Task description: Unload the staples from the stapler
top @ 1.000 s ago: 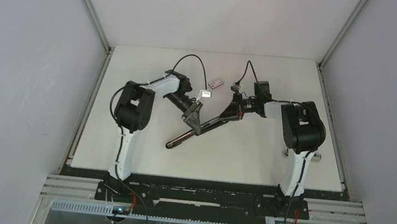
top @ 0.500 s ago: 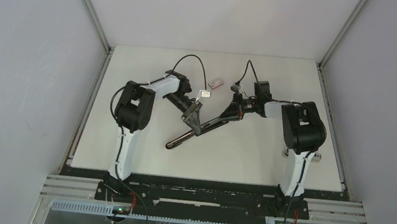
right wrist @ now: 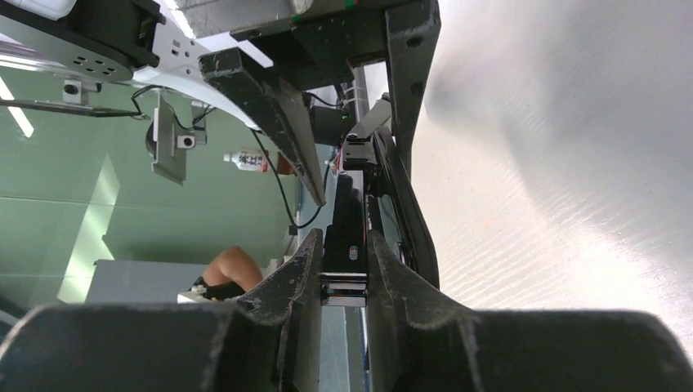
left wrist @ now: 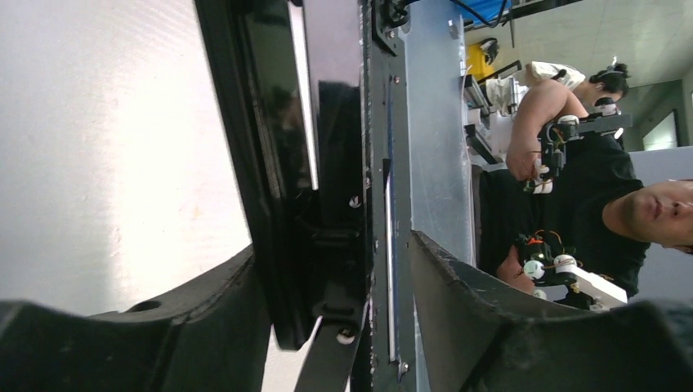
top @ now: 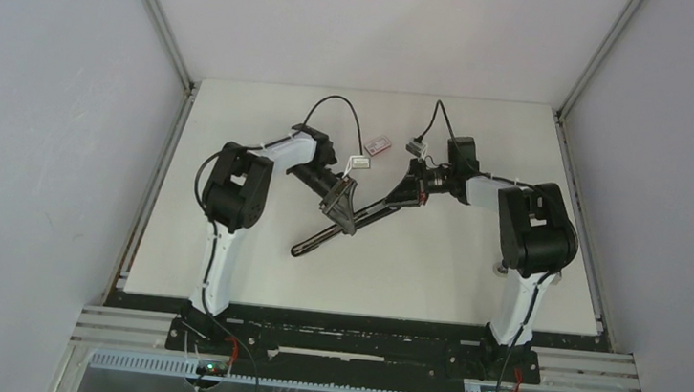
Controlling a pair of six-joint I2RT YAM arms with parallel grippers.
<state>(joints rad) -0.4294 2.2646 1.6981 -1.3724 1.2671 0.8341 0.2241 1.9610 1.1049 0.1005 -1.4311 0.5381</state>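
The stapler [top: 372, 210] is opened out over the table [top: 433, 262], just on the near side of the small reddish box [top: 379, 144]. From the top it shows as 2 long dark bars joined almost end to end. Its long axis runs on a diagonal. 1 end points near and to the left, well apart from the box. The other end points far and to the right, and is the end closer to the box.

The left gripper [top: 340, 205] sits at the joint of the 2 bars, near the box on its near-left side. In the left wrist view its 2 fingers [left wrist: 204, 310] stand on either side of the dark bar and the metal channel beside it, with the tips spread apart, so the jaws straddle the stapler loosely across its width.

The right gripper [top: 408, 190] holds the far-right end, near the box on its near-right side. In the right wrist view its fingers [right wrist: 304, 261] are drawn close together and clamp a narrow dark part of the stapler, with a small bright metal piece between them.

The staples cannot be made out for certain in any view. A thin bright line runs lengthwise along the channel between the left fingers, but I cannot tell whether it is the strip or bare metal.
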